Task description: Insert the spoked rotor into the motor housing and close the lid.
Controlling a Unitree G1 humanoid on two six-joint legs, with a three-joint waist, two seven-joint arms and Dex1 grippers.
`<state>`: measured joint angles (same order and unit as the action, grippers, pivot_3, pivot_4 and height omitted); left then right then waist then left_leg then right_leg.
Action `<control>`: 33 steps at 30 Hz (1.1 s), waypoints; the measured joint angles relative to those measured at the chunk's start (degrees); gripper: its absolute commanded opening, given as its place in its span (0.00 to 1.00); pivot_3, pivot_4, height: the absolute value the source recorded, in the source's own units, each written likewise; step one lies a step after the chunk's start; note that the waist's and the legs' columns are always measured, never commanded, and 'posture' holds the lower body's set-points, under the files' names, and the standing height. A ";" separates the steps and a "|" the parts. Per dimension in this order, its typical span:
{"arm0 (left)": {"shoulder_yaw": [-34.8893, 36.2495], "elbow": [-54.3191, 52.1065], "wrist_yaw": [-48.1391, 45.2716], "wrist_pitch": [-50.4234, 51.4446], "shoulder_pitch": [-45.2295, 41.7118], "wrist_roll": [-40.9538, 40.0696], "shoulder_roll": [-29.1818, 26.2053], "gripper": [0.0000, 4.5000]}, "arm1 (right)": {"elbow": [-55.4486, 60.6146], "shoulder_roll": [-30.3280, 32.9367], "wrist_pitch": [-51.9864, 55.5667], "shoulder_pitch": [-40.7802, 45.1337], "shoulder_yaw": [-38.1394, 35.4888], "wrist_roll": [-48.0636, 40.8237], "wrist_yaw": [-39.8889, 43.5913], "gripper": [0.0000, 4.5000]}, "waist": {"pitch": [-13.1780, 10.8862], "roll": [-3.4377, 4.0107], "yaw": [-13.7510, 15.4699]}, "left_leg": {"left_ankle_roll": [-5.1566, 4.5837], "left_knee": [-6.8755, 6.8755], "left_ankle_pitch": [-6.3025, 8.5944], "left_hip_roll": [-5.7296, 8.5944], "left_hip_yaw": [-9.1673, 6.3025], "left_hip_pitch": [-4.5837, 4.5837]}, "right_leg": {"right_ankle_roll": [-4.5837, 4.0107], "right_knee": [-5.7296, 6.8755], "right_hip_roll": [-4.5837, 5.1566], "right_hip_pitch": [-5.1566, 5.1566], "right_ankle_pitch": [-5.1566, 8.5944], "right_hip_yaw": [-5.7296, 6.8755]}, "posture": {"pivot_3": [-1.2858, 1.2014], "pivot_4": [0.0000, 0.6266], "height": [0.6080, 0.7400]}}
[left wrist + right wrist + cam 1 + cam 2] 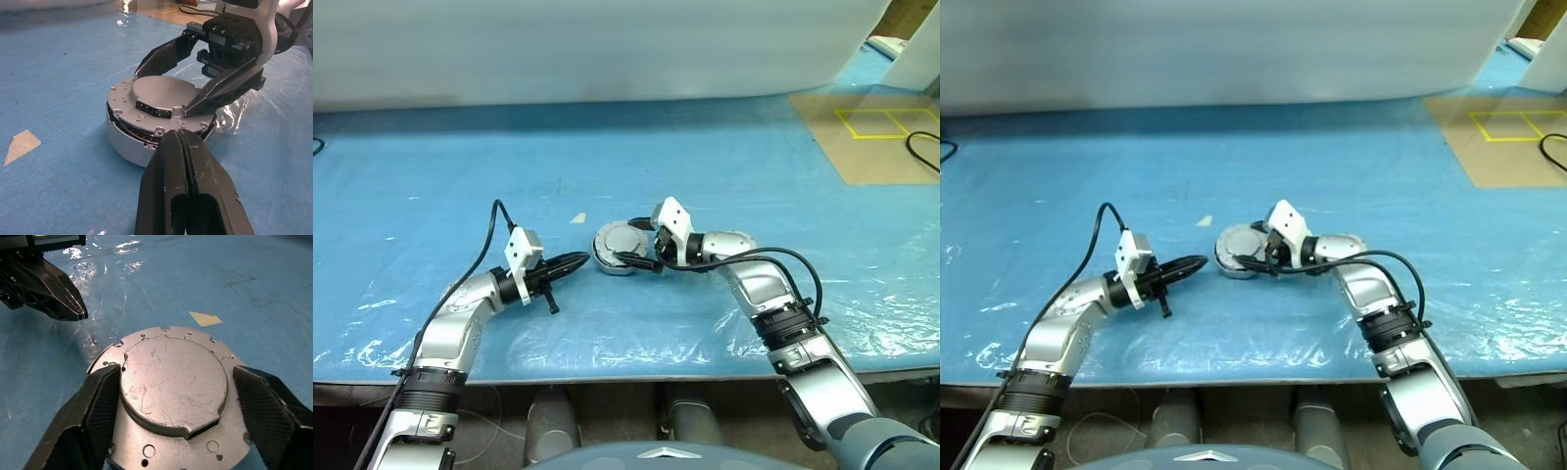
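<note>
Closed, empty left claw [183, 147] faces the unlabelled lid [173, 382], which the open right claw [176, 401] straddles.

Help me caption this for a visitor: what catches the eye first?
The silver lid sits askew on the motor housing, mid-table on the blue sheet. The right gripper straddles it with jaws open; the left gripper, shut, points at it from the left.

Lid [159, 98] atop motor housing [128, 144]

Silver arms, black pincers, black cables
</note>
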<state>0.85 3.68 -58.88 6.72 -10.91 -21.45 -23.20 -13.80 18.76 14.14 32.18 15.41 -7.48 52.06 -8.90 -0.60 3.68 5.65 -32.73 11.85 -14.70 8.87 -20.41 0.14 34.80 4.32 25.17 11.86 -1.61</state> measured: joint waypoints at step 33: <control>2.53 0.00 3.84 -2.32 2.56 0.07 -0.73 0.00 | 4.80 -3.99 7.21 -0.62 3.87 4.85 -7.13 0.65 | 0.03 0.02 -1.23 | 0.00 -0.01 0.00 0.00 0.05 0.42 | -0.01 0.07 -0.01 -0.31 0.00 -0.08 | 0.52 0.24 1.00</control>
<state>3.38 3.68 -55.04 4.39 -8.34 -21.38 -23.93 -9.00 14.77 21.35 31.57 19.28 -2.63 44.93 -8.87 -0.57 2.45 5.65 -32.74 11.85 -14.71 8.93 -19.99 0.13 34.87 4.31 24.85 11.86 -1.69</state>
